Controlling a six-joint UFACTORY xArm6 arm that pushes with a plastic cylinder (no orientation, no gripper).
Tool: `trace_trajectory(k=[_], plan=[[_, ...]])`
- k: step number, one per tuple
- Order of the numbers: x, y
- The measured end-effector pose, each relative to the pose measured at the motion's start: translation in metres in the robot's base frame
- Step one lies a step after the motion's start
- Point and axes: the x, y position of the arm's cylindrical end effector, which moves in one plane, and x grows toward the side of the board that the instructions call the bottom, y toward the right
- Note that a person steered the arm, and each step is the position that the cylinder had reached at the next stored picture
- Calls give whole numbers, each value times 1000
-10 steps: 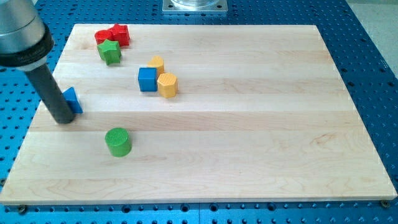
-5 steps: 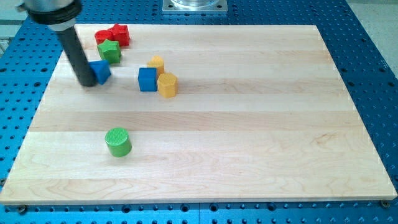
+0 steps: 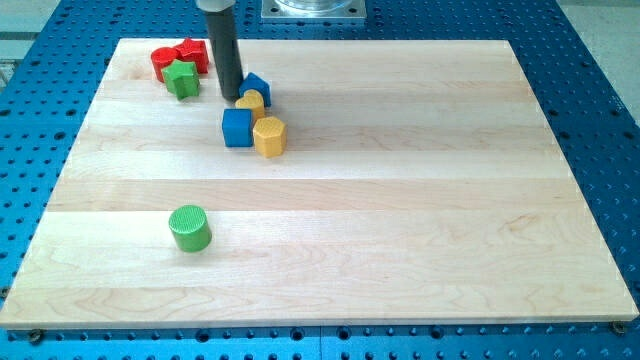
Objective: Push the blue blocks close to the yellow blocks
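Observation:
My tip (image 3: 231, 97) stands near the view's top left, just left of a small blue block (image 3: 257, 87). That block sits right above a small yellow block (image 3: 250, 103) and touches it. A blue cube (image 3: 237, 127) lies just below, beside a yellow hexagonal block (image 3: 269, 136) on its right. The dark rod (image 3: 223, 45) rises from my tip out of the view's top.
A green star block (image 3: 182, 78) and two red blocks (image 3: 178, 58) sit at the view's top left. A green cylinder (image 3: 189, 227) stands at the lower left. The wooden board (image 3: 400, 220) lies on a blue perforated table.
My tip has swept from the board's left edge up and to the right, pushing the small blue block to the yellow blocks. The green star has shifted slightly up.

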Motion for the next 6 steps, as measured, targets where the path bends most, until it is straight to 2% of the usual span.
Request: trace_trajectory(k=[1,2,3,4,5,6], plan=[[0,17],[-42,18],[-39,45],[-6,28],[22,39],[-15,56]])
